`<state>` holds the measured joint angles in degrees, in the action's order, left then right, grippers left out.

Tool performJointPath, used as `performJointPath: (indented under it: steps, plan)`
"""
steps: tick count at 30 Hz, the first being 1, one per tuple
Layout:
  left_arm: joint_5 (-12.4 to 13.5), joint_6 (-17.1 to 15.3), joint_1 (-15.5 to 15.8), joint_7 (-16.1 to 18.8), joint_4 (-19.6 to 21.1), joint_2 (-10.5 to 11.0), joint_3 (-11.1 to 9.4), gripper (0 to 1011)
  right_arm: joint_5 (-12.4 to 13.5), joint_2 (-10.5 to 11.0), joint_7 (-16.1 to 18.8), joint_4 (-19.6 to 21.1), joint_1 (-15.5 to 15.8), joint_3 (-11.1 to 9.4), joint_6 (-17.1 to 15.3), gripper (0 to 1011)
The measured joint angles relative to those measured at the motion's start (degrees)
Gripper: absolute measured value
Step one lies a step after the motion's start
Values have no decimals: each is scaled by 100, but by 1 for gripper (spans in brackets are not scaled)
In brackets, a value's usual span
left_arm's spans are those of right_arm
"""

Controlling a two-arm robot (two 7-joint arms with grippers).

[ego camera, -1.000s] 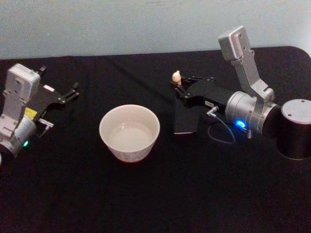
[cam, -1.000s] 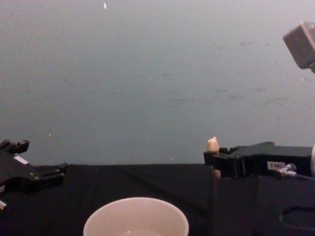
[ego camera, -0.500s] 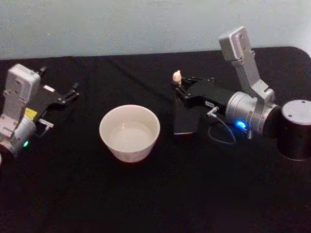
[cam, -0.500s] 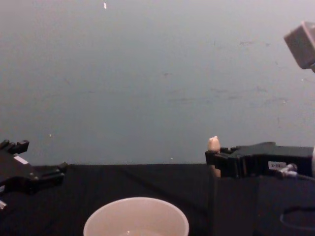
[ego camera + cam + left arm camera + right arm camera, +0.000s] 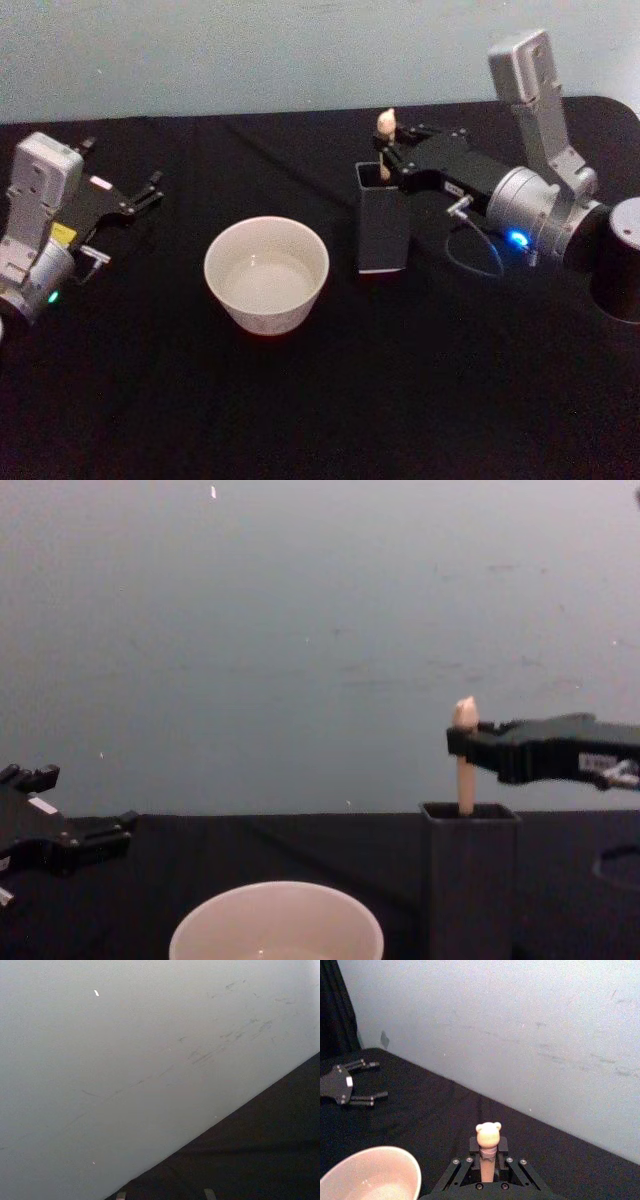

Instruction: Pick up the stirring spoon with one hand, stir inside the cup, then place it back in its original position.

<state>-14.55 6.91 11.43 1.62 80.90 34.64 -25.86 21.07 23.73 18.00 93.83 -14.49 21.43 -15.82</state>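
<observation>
- Head view: the right gripper [image 5: 389, 160] is at the back of the black table [image 5: 300, 400], right over the tall dark holder [image 5: 383, 228].
- Its jaws are closed tight on the cream handle of the stirring spoon [image 5: 385, 128].
- The stirring spoon stands upright, and its low end goes down into the holder, so the metal part is hidden.
- The round white cup [image 5: 266, 275] sits on the table, near the holder on its left side, not touching it.
- The left gripper [image 5: 148, 192] lies low by the left edge of the table, well apart from the cup.
- Left wrist view: a pale wall [image 5: 125, 1060] and a corner of the black table [image 5: 265, 1150].
- Right wrist view: the right gripper [image 5: 488, 1159] has a finger on each side of the stirring spoon [image 5: 488, 1137], whose rounded top pokes up above the fingers.
- The cup [image 5: 367, 1175] is off to one side, and the left gripper [image 5: 355, 1082] is far back with its two fingers spread apart, holding nothing.
- Chest view: the stirring spoon [image 5: 464, 760] stands straight up out of the open top of the holder [image 5: 470, 880].
- The right gripper [image 5: 468, 742] comes in from the right and grips the handle near its top.
- The cup [image 5: 275, 925] is in front, left of the holder.
- The left gripper [image 5: 80, 820] rests at the left edge, jaws apart.
</observation>
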Motion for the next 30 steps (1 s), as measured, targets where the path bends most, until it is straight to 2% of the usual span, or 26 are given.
performJointPath:
  steps: [8,16,22,30]
  plan:
    - [0,0,0,0,0,0,0,1001,335,86,56,512,211,-305,7,197]
    - [0,0,0,0,0,0,0,1001,680,212,99,894,340,-460,58,197]
    - [0,0,0,0,0,0,0,1001,815,269,84,1012,350,-473,120,195]
    - [0,0,0,0,0,0,0,1001,912,264,58,1054,292,-331,263,195]
